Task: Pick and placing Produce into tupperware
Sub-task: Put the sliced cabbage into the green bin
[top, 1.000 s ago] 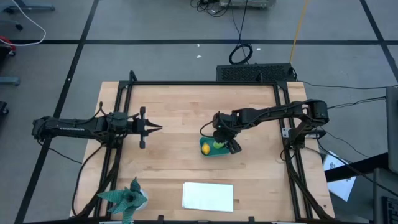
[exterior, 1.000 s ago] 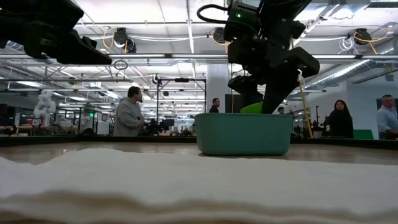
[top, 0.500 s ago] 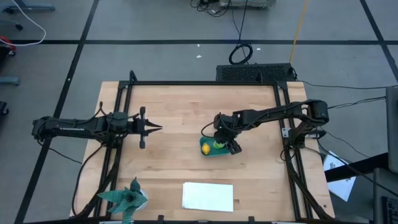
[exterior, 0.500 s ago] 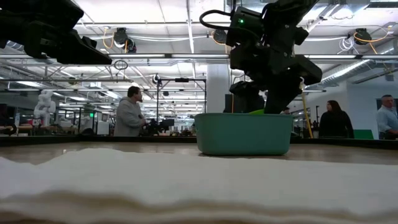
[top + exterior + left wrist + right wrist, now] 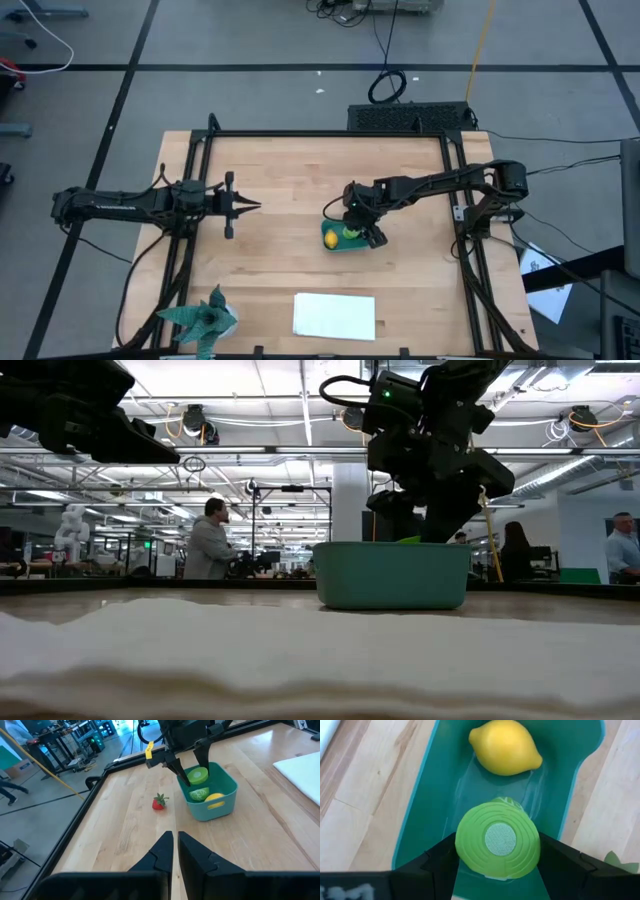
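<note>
The teal tupperware [image 5: 342, 251] stands right of the table's middle. A yellow lemon [image 5: 505, 747] and a green piece [image 5: 199, 794] lie inside it. My right gripper [image 5: 358, 232] reaches into the tub from the right, shut on a second green round piece [image 5: 497, 842]. A small red piece with green leaves [image 5: 158, 802] lies on the wood beside the tub's far side. My left gripper [image 5: 255, 206] hovers shut over the table's left part, well away from the tub. My right gripper pinches the green round piece by its curved sides [image 5: 462, 855] between its two fingers [image 5: 440, 870]. The fingers slant down from the table's right side. The piece's flat face with its pale round patch [image 5: 500, 839] points up toward the wrist. It hangs inside the tub, above the green piece on the floor.
A flat white sheet [image 5: 334, 315] lies near the front edge and fills the low view's foreground [image 5: 300, 660]. A green spiky paper figure [image 5: 205, 318] stands at the front left corner. A black frame [image 5: 330, 134] borders the table. People stand in the room behind.
My right gripper has dipped a little farther into the tub with the green round piece. The piece stood clearly above the rim in the low view and now only just shows over it.
</note>
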